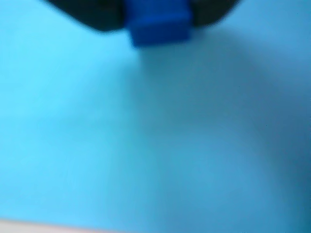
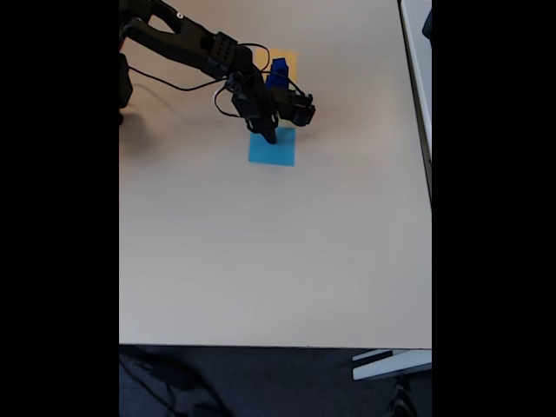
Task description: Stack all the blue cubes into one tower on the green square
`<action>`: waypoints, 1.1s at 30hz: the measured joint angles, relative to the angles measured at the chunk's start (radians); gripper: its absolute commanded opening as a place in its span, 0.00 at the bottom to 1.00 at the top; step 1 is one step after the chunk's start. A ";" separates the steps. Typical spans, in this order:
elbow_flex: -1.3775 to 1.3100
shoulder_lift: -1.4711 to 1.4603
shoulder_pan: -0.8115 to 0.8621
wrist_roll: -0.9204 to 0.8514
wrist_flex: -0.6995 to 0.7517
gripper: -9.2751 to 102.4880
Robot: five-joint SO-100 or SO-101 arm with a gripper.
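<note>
Peeking through the wrist view, a blue cube [image 1: 159, 25] sits wedged at the dark claw [image 1: 158, 17], clenched on it over the light-blue square [image 1: 146, 145]. Fixed view: claw [image 2: 266, 133] touches that square [image 2: 272, 151] on the bench [image 2: 278, 252]; more blue cubes [image 2: 279, 73] stacked just behind on the orange-yellow patch [image 2: 289, 58].

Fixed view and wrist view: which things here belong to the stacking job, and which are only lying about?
For the job:
- blue cube at the gripper
- blue cubes on the orange-yellow patch
- light-blue square patch

Lying about:
- orange-yellow square patch
- table
</note>
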 measured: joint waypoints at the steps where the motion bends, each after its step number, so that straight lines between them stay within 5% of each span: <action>1: 0.000 0.000 0.000 0.000 0.000 0.12; 21: 0.066 0.107 0.005 -0.002 0.000 0.09; 33: -0.132 0.176 -0.005 -0.002 0.284 0.08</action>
